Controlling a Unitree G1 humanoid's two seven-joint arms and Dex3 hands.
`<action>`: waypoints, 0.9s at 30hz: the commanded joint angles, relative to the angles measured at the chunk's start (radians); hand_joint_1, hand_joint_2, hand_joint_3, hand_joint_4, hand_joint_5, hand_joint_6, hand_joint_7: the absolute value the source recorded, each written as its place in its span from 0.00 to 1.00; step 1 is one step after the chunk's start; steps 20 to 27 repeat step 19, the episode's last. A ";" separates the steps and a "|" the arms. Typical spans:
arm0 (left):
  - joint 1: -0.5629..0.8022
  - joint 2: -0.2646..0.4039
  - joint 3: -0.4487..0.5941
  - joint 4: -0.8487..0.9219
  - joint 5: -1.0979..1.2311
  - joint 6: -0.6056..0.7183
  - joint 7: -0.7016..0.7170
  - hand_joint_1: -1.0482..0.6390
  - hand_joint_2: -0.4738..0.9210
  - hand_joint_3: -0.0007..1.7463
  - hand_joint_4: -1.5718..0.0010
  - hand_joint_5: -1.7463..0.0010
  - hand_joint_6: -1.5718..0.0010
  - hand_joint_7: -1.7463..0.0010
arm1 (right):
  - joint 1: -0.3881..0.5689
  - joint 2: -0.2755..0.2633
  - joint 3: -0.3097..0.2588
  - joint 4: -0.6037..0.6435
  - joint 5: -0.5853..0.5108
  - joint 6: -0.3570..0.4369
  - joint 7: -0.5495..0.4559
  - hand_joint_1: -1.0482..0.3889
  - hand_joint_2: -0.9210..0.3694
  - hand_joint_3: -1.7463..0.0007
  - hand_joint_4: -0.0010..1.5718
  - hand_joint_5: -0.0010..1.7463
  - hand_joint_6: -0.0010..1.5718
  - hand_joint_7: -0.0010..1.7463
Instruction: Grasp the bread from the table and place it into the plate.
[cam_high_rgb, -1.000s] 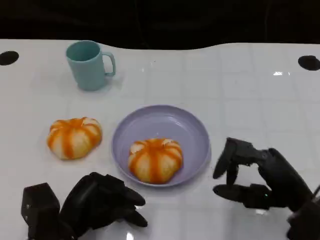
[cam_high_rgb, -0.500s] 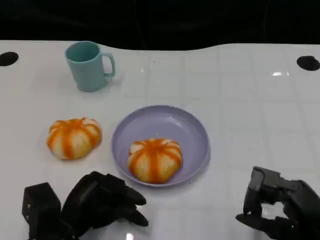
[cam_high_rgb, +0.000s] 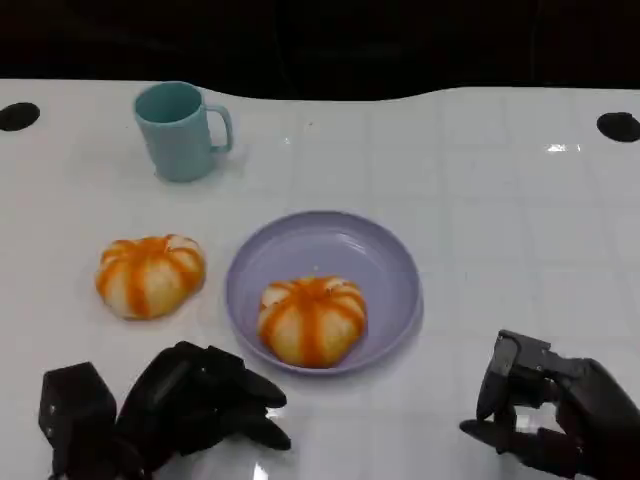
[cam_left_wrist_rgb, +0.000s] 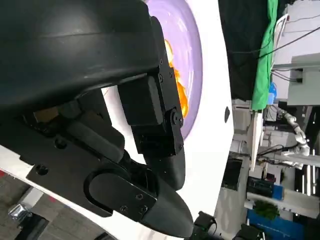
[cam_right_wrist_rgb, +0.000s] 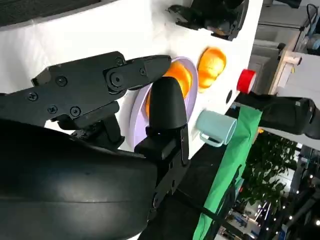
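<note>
Pulling our right hand back from the plate

Comparing with a second ago, we find our right hand (cam_high_rgb: 545, 415) has drawn away from the plate (cam_high_rgb: 395, 262) toward our own body; it was beside the plate's rim then and now sits low at the near edge of the table (cam_high_rgb: 500, 200), about where it was half a second ago. It holds nothing, and its fingers (cam_high_rgb: 497, 378) are nearly shut, tips close together. Our left hand (cam_high_rgb: 200, 400) has barely shifted. Its fingers are curled in on nothing and it hovers above the table, just short of the plate's near rim.

We see two breads, both round buns, pale with orange stripes running down from the top like a small pumpkin. One bread (cam_high_rgb: 312, 319) lies inside the lilac plate, in the part nearest us, forward of our left hand and to its right. The other bread (cam_high_rgb: 150, 275) sits on the bare table beside the plate, apart from it, forward of our left hand and slightly to its left. Neither has moved over the last second.

The plate holds only that one bun. A teal mug (cam_high_rgb: 180, 130) stands upright far beyond our left hand, handle toward the right; we cannot tell from here what is in it.
</note>
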 joint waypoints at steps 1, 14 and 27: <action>-0.014 0.025 0.007 0.024 0.001 -0.019 -0.014 0.00 0.91 0.00 0.00 0.89 0.02 1.00 | -0.015 0.002 -0.013 0.024 -0.011 -0.032 -0.015 0.52 0.00 0.95 0.53 1.00 0.39 1.00; -0.024 0.032 0.018 0.040 -0.009 -0.010 -0.026 0.00 0.91 0.00 0.00 0.89 0.02 1.00 | -0.046 0.014 -0.008 0.092 -0.017 -0.088 -0.010 0.52 0.00 0.95 0.52 1.00 0.38 1.00; -0.026 0.033 0.025 0.042 -0.012 -0.005 -0.036 0.00 0.91 0.00 0.00 0.88 0.02 1.00 | -0.041 0.018 -0.007 0.086 -0.019 -0.088 -0.011 0.52 0.00 0.96 0.52 1.00 0.38 1.00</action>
